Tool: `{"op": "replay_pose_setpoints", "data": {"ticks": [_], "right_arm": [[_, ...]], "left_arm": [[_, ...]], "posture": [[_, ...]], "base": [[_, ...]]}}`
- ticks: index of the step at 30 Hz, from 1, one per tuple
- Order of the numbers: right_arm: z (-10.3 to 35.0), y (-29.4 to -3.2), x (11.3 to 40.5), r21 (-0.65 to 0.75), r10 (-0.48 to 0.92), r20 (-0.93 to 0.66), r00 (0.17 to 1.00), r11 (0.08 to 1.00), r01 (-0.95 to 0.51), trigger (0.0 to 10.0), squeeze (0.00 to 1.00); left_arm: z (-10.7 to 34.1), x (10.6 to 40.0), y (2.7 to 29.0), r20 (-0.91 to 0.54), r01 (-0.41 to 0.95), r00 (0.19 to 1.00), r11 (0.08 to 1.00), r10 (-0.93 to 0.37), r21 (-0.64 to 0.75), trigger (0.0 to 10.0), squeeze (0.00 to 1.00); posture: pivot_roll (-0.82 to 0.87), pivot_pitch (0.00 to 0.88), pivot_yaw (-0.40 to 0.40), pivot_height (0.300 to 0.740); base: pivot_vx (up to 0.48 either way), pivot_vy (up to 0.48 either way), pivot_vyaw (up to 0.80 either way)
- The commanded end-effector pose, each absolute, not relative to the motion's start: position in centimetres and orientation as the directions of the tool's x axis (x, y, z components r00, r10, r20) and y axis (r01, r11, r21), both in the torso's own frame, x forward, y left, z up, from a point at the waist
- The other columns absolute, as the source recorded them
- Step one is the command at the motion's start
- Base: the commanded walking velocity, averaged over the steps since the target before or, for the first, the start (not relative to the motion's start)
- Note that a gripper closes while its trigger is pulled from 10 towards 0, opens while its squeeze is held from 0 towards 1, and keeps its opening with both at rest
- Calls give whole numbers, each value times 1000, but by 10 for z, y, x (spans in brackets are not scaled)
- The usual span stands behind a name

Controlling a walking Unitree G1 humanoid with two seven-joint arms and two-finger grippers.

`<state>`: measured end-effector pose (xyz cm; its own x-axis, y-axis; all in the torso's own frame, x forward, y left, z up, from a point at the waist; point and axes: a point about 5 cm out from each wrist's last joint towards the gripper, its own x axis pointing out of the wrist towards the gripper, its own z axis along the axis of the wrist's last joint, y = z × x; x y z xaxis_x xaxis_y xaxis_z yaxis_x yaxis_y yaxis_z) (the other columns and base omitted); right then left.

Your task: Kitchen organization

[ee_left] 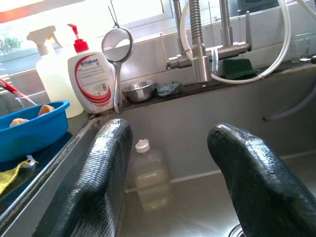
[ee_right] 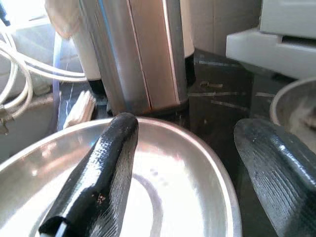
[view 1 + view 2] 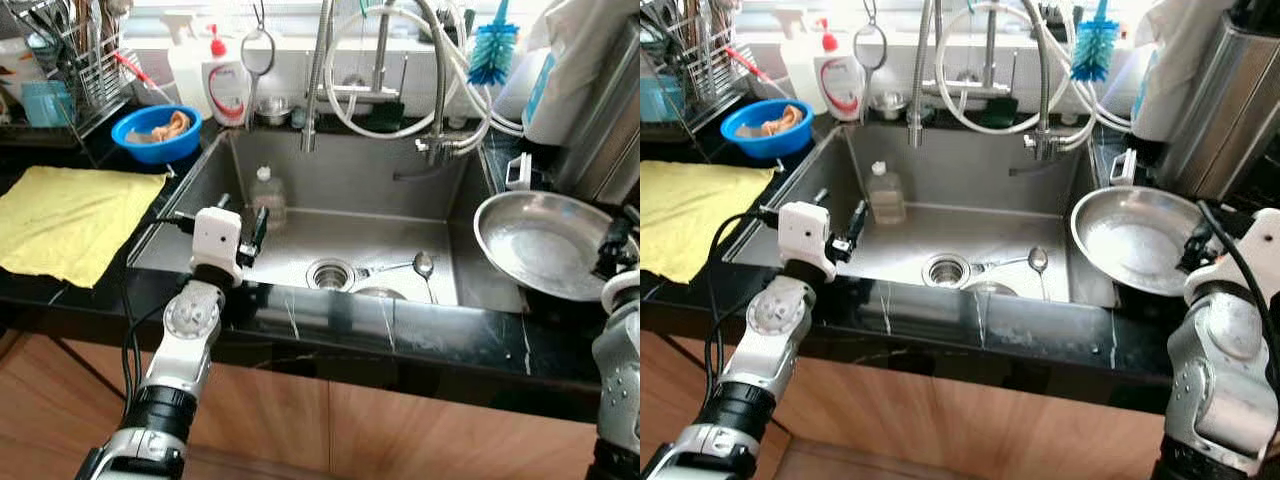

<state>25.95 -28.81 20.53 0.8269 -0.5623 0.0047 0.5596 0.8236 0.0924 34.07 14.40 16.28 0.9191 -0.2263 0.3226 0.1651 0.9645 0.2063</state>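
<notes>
**Sink station: both grippers open, nothing yet picked up**

Left eye view. The left gripper (image 3: 250, 232) sits at the near-left rim of the stainless steel sink basin (image 3: 400, 190), fingers aimed into the basin. A small clear plastic bottle with a white cap (image 3: 267, 197) stands on the basin floor by the left wall, just beyond the fingers. A metal spoon (image 3: 415, 266) lies beside the round drain strainer (image 3: 331, 273). On the black stone counter (image 3: 450, 340), a yellow cloth (image 3: 70, 220) lies at the left, with a blue plastic bowl (image 3: 155, 133) behind it.

Right eye view. A round shallow stainless steel pan (image 3: 1137, 240) rests on the counter at the right of the sink. The right gripper (image 3: 1196, 250) is at the pan's right edge.

Left wrist view. The two black fingers (image 1: 94, 182) are spread wide with nothing between them. The clear bottle shows in the gap, well ahead and untouched. A white pump dispenser with a red top (image 1: 91, 81) and a hanging wire mesh strainer (image 1: 117, 47) stand behind the rim.

Right wrist view. The fingers (image 2: 103, 168) are parted wide; one lies over the pan's inside, the other outside its rim. The rim is straddled, not clamped.

Progress judgement: organizing appears to be at an early stage. Bottle and spoon remain in the basin, and the pan remains on the counter. Closing on the pan rim looks like the nearest step
</notes>
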Motion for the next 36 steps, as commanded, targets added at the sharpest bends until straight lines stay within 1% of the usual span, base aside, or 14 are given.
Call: {"op": "replay_pose_setpoints", "data": {"ticks": [1,5,9,11,12,13,18,25,29,31,36], "right_arm": [[213,-291,255,105,-562,38,826,824,556,10000,0],[213,-298,248,145,-591,50,805,802,579,10000,0],[205,-301,246,201,-595,13,803,788,581,10000,0],[193,-300,245,355,-588,-58,807,743,567,10000,0],[193,-300,245,355,-588,-58,807,743,567,10000,0],[190,-299,246,395,-579,-73,812,731,557,10000,0],[190,-294,250,408,-551,-73,832,744,529,10000,0],[190,-290,252,431,-540,-87,837,737,520,10000,0],[188,-292,250,415,-571,-101,815,720,556,10000,0],[180,-298,247,405,-603,-149,784,686,604,10000,0],[176,-299,247,409,-596,-169,785,682,606,10000,0]], "left_arm": [[165,343,146,327,159,918,963,-225,216,10000,0],[166,343,147,329,158,917,963,-225,218,10000,0],[166,343,148,329,156,917,963,-224,221,10000,0],[167,344,148,329,156,917,962,-226,224,10000,0],[167,344,148,329,156,917,962,-226,224,10000,0],[167,344,149,330,156,917,962,-226,225,10000,0],[168,344,149,333,154,916,962,-225,227,10000,0],[168,344,149,334,157,914,961,-229,229,10000,0],[169,344,149,336,155,913,960,-230,235,10000,0],[169,344,150,337,155,913,959,-231,237,10000,0],[171,345,151,341,153,911,959,-231,240,10000,0]], "posture": [[-55,0,40,720],[-52,0,42,720],[-50,0,45,720],[-49,0,47,720],[-49,0,47,720],[-48,0,47,720],[-48,0,49,720],[-45,0,50,720],[-41,0,49,720],[-36,0,48,720],[-37,0,50,720]], "base": [[0,0,0],[0,0,0],[0,0,0],[0,0,0],[0,0,0],[0,0,0],[0,0,0],[0,0,0],[0,0,0],[0,0,0],[0,0,0]]}}
